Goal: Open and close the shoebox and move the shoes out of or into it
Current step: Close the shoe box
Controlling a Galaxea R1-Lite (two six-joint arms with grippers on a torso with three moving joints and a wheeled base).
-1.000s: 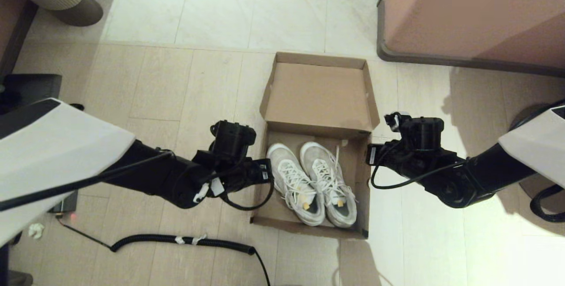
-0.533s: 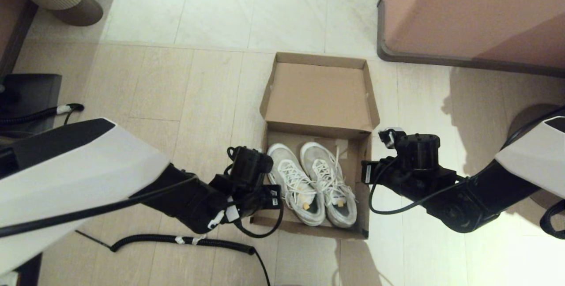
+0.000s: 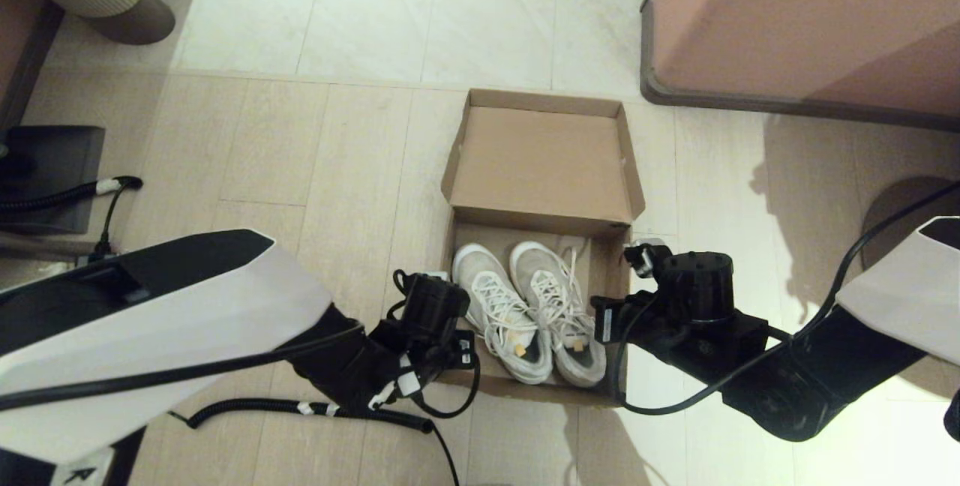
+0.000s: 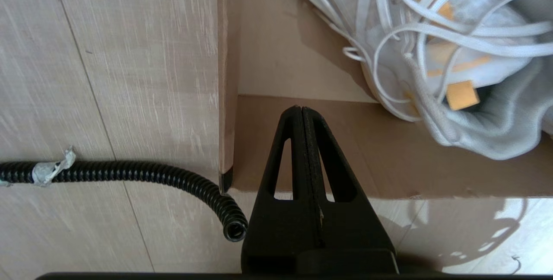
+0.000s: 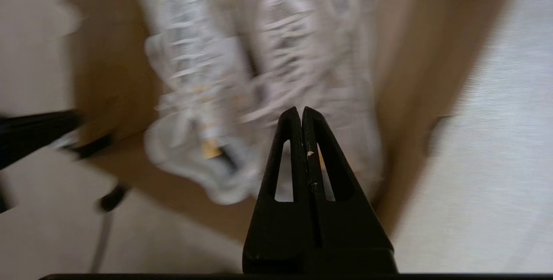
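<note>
Shoebox (image 3: pixel 544 163) lying open on the floor.
Its flap lid is folded back; both white lace-up shoes (image 3: pixel 532 310) sit side by side inside.

The shoes (image 3: pixel 529 311) fill the shoebox (image 3: pixel 480 377); its walls are below both closed pincers.

Open shoebox (image 3: pixel 544 163) on floor (lid back), shoes (image 3: pixel 529 310) inside

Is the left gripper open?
No, in the left wrist view the left gripper's fingers are pressed together above the shoebox wall.
</note>
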